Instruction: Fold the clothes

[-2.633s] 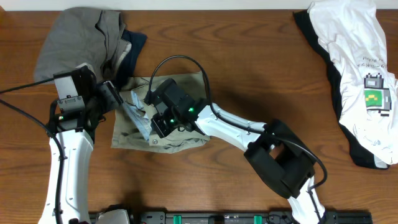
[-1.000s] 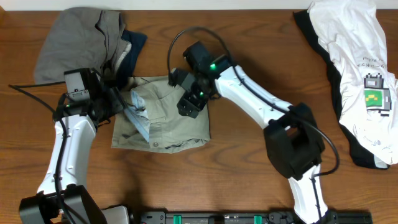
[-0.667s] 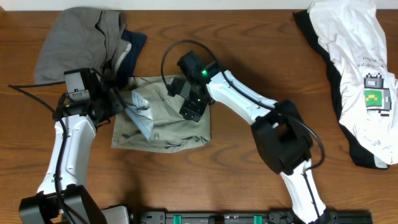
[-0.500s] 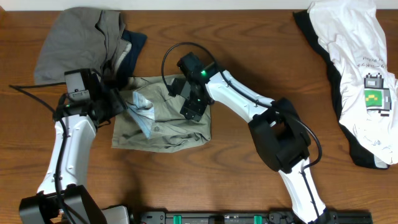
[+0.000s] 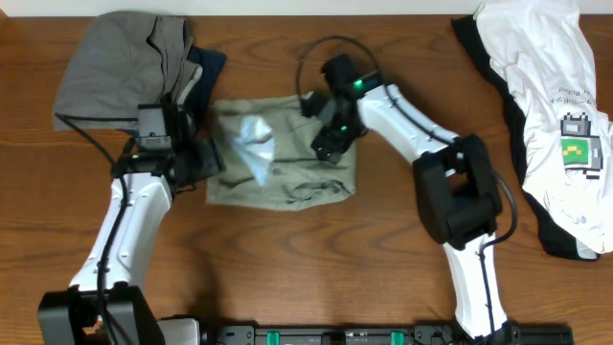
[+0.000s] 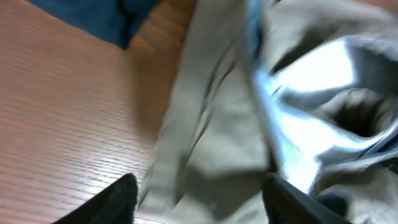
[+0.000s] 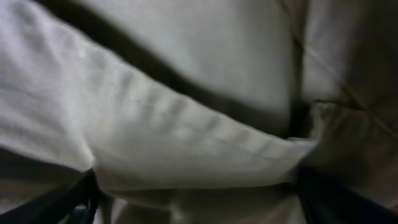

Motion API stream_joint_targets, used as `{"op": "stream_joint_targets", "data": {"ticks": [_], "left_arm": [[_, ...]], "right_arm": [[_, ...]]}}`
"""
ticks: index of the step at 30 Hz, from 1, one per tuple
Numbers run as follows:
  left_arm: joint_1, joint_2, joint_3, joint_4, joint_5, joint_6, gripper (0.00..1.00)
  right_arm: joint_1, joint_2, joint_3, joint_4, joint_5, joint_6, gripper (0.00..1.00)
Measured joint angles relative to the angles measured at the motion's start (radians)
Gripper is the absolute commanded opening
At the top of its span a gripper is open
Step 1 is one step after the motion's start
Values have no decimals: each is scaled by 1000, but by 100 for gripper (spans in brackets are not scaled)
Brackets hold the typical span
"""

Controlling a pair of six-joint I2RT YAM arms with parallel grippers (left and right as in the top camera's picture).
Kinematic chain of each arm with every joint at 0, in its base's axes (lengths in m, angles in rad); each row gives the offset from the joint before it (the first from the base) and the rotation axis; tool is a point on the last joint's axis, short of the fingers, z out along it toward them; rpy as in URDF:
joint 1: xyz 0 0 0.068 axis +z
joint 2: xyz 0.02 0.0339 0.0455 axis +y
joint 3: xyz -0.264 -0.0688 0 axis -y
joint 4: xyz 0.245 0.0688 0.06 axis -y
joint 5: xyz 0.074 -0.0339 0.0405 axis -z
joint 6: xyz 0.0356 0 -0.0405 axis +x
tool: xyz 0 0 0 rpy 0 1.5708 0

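Right hand [image 5: 330, 146] is pressed down on the right part of the khaki shorts [image 5: 287, 177]. Its fingers [image 7: 68, 199] stand apart with a thick ridge of cloth bunched between them, and whether I truly grip that ridge I cannot tell. My left hand [image 5: 206, 159] sits released at the shorts' left edge, with nothing in it. The shorts lie rumpled mid-table [image 5: 383, 259], a pale lining [image 5: 255, 144] turned out on top. I judge them light, limp and quick to slide on the wood. I would pinch a seam or the waistband, where the doubled cloth holds.
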State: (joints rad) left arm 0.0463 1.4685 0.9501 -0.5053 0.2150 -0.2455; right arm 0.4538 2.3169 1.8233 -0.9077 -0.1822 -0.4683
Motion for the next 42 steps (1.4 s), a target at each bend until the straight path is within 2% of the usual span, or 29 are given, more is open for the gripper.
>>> {"op": "stream_joint_targets", "data": {"ticks": [6,10,14,17,21,30,38,42], "left_arm": [[-2,25,0,56,84,-14,74],[-3,34,0,90,114,-17,76],[-13,68,1,138,125,-17,84],[-34,137,23,146,127,0,94],[-55,246,87,147,142,53,100],[-58,384,198,151,232,222,98],[-58,394,201,154,312,377,98],[-58,395,205,150,412,430,98]], "right_arm": [[-22,3,56,-158,-7,32,99],[-18,-1,123,-205,-15,86,99],[-21,-47,159,-208,-19,148,99],[-30,-110,167,-210,-23,179,99],[-55,-188,179,-230,-25,200,99],[-109,-225,187,-286,-4,215,99],[-119,-225,187,-290,-3,216,99],[-120,-225,187,-295,-3,216,99]]}}
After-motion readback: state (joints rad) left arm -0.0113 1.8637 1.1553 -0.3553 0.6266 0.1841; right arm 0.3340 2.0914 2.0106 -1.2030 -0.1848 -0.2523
